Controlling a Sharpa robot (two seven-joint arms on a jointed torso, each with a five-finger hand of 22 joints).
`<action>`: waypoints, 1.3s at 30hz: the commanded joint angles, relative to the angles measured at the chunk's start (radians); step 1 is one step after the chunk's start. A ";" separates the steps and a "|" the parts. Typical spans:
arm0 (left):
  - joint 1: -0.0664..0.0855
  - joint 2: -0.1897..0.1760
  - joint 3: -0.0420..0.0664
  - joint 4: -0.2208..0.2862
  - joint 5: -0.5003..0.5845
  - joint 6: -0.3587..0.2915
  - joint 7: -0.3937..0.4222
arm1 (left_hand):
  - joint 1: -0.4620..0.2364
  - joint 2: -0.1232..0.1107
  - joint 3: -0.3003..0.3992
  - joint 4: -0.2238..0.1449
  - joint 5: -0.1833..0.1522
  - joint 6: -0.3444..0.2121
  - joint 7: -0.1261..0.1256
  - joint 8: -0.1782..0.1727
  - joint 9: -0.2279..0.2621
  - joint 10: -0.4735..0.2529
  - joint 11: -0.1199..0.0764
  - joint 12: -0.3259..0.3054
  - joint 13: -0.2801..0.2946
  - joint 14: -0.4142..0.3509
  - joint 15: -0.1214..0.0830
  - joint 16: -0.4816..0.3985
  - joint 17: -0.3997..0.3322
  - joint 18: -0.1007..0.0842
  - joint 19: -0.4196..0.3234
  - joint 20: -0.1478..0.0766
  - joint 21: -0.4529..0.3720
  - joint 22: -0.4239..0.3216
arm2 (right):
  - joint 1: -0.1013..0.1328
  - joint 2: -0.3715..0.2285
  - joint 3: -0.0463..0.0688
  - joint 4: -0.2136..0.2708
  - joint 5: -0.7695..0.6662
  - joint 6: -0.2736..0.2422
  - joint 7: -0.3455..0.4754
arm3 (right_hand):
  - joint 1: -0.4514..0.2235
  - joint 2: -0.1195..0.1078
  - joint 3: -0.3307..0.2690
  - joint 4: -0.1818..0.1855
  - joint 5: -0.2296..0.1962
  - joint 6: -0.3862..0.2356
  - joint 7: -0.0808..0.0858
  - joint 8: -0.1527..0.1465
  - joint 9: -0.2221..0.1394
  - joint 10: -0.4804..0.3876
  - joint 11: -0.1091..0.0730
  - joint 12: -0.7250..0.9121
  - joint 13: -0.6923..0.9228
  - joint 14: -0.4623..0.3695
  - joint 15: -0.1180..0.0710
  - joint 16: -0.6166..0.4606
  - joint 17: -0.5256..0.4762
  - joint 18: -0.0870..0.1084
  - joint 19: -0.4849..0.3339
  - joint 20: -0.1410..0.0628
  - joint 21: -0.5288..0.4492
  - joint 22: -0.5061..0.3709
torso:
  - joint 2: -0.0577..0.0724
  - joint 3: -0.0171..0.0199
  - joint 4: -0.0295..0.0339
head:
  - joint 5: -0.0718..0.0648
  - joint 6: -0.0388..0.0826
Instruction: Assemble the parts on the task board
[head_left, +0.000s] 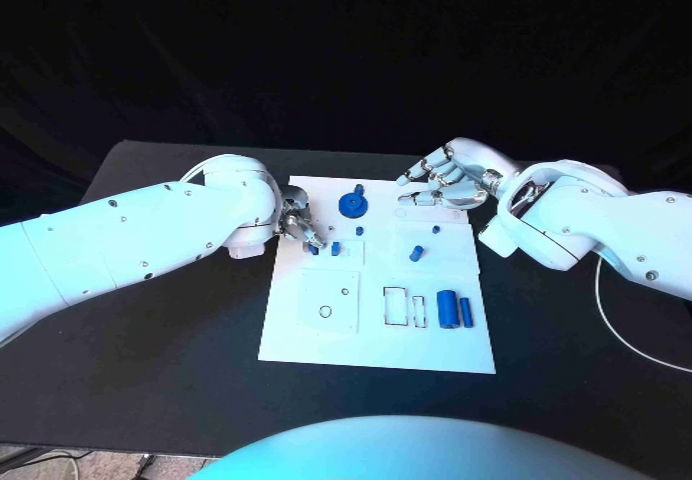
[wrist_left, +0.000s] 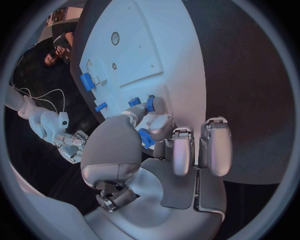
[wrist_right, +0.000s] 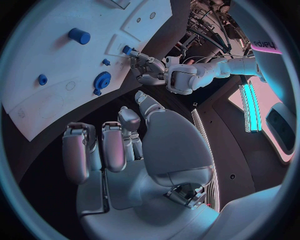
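The white task board (head_left: 378, 340) lies in the middle of the table. My left hand (head_left: 300, 225) hovers over its far left edge and pinches a small blue part (wrist_left: 145, 137) between thumb and finger, just above the board (wrist_left: 156, 45). A blue gear (head_left: 352, 205) stands on the board beyond that hand. My right hand (head_left: 447, 180) hovers over the far right corner, fingers loosely bent and apart, holding nothing. The right wrist view shows the gear (wrist_right: 102, 80), my left hand (wrist_right: 149, 67) and my own right hand (wrist_right: 125, 145).
A short blue peg (head_left: 418, 252) stands mid-board, and two blue cylinders (head_left: 456, 309) lie near the right edge beside rectangular slots (head_left: 405, 306). A square plate with holes (head_left: 330, 297) lies at the left. A white cable (head_left: 620, 320) runs along the table's right side.
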 joint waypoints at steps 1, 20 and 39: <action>-0.002 0.003 -0.002 -0.005 0.005 0.016 -0.022 | -0.008 0.004 -0.007 0.001 -0.003 -0.001 0.006 0.005 0.001 0.000 0.006 0.003 0.000 0.107 -0.006 0.003 0.264 -0.015 0.067 -0.007 0.004 0.204 | -0.001 0.000 0.000 0.002 -0.003 0.008 0.009 | 0.001 0.008 -0.004 0.004 0.004 0.002 0.003 -0.001 0.001 -0.007 -0.003 -0.004 -0.001 0.054 0.007 -0.003 0.032 0.008 -0.009 0.000 -0.003 0.029 | 0.000 -0.0004 -0.0003 | 0.000 0.001; -0.002 0.013 -0.004 -0.016 0.004 0.044 -0.031 | -0.027 0.013 -0.083 0.034 -0.003 0.005 0.005 0.004 0.003 0.001 0.005 0.005 0.002 0.107 -0.006 0.003 0.264 -0.016 0.069 -0.008 0.005 0.207 | -0.001 -0.001 0.000 0.003 -0.003 0.014 0.010 | 0.000 0.009 -0.005 0.005 0.005 0.002 0.003 -0.001 0.001 -0.008 -0.003 -0.006 -0.003 0.053 0.007 -0.004 0.032 0.008 -0.009 0.000 -0.004 0.028 | 0.000 -0.0011 0.0007 | -0.003 0.000; -0.002 0.015 -0.005 -0.014 0.005 0.018 -0.031 | -0.047 0.032 -0.205 0.094 -0.005 0.013 0.006 0.000 0.004 0.003 0.006 0.010 0.007 0.107 -0.006 0.003 0.264 -0.016 0.070 -0.007 0.007 0.210 | -0.001 -0.002 0.000 0.003 -0.003 0.015 0.011 | 0.000 0.009 -0.005 0.005 0.005 0.002 0.003 -0.001 0.001 -0.008 -0.003 -0.006 -0.003 0.053 0.007 -0.004 0.032 0.008 -0.009 0.000 -0.004 0.028 | 0.000 -0.0010 0.0007 | -0.003 0.000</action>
